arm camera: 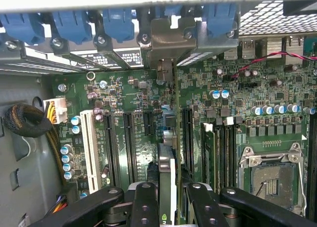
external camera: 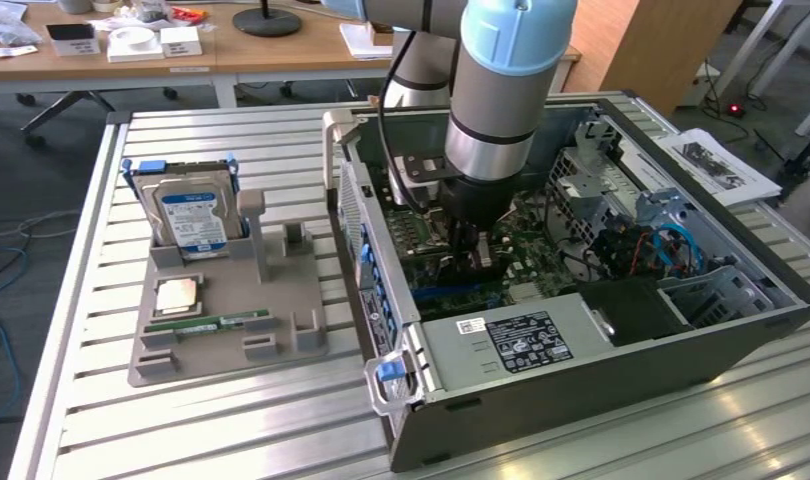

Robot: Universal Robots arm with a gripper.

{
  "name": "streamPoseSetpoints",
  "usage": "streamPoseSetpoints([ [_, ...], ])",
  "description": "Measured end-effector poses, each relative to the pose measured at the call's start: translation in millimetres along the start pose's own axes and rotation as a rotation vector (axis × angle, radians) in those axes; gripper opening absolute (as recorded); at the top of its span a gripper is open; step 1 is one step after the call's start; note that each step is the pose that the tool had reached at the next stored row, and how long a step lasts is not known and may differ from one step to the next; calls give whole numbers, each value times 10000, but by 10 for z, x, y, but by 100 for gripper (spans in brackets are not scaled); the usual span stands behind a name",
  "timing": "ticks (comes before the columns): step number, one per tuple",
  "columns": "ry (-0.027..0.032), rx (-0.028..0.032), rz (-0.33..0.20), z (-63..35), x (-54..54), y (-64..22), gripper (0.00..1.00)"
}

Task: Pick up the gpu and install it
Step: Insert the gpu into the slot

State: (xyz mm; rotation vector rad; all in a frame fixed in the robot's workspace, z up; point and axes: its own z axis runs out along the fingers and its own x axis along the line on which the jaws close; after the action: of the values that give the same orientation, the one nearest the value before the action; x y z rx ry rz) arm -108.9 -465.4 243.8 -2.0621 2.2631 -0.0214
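I am clamping my claw [arm camera: 167, 200] on the gpu [arm camera: 167, 172], holding it edge-on above the motherboard [arm camera: 133, 113] slots inside the case [external camera: 725, 330]. Likely stiff, light, fragile; gripping its top edge.

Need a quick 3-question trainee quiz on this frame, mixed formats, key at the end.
1. True or false: the end effector is inside the open computer case, over the motherboard.
2. What does the end effector hold? A) hard drive B) gpu C) memory stick
3. Fill in: in the exterior view, the hard drive stands upright in the grey ____ on that view's left.

Key:
1. True.
2. B: the gpu is edge-on between the fingers, above the slots.
3. Holder; the memory stick lies there too.
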Motion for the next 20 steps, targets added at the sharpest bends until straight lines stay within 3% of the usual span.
streamPoseSetpoints([
  [20,4,1,0,35,3,10,27],
])
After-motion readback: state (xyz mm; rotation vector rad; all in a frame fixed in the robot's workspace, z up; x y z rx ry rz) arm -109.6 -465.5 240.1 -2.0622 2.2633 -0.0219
